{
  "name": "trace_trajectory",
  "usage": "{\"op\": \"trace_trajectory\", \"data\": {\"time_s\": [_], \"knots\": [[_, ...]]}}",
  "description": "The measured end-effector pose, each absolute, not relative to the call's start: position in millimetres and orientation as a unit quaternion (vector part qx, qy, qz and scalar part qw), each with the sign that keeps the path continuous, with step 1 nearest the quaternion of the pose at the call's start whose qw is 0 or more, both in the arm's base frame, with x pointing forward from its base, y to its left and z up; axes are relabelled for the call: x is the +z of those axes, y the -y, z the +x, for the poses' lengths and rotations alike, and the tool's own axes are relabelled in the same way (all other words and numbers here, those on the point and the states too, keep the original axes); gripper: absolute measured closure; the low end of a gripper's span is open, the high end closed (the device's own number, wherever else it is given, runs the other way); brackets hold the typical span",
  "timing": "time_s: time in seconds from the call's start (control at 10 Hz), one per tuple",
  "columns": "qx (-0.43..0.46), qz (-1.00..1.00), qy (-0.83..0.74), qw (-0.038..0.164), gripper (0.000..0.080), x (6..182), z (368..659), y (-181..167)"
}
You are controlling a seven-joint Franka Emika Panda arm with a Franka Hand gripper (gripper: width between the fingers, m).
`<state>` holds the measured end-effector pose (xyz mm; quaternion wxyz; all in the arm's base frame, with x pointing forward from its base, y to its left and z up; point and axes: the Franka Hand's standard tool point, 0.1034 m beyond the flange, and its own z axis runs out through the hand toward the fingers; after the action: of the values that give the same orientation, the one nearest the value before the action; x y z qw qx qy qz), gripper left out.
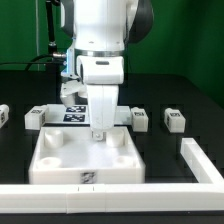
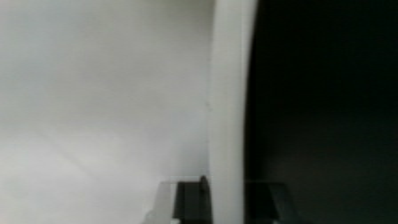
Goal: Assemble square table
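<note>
Starting at the exterior view's left, I count four legs on the bench [image 1: 15, 150]. One leg [image 1: 3, 115] is cut off by the frame edge and a second [image 1: 35, 118] sits just behind the tabletop's far-left corner. Past the arm there is a third [image 1: 140, 118] and a fourth [image 1: 173, 120].

One tabletop [image 1: 70, 158] lies in the middle, sockets up. I see none filled, so no leg is fitted yet.

My gripper [image 1: 98, 131] stands at the tabletop's far rim, pinched fully closed on it. The wrist view shows the thin white wall running between the fingers.

I judge the step in hand is gripping the tabletop to reposition it, perhaps towards one of the two border bars [image 1: 195, 160]. The next move calls for a slow, level drag, because a pinch on a thin rim could slip or tip the tray. One marker board [image 1: 70, 110] lies behind the arm.
</note>
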<state>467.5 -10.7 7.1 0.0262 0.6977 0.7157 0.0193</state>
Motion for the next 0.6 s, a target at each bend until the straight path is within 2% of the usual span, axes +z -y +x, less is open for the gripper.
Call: {"op": "trace_trajectory", "data": {"time_s": [0.6], "knots": [[0.012, 0.698, -0.715, 0.022, 0.0742, 8.1, 469.3, 11.1]]}}
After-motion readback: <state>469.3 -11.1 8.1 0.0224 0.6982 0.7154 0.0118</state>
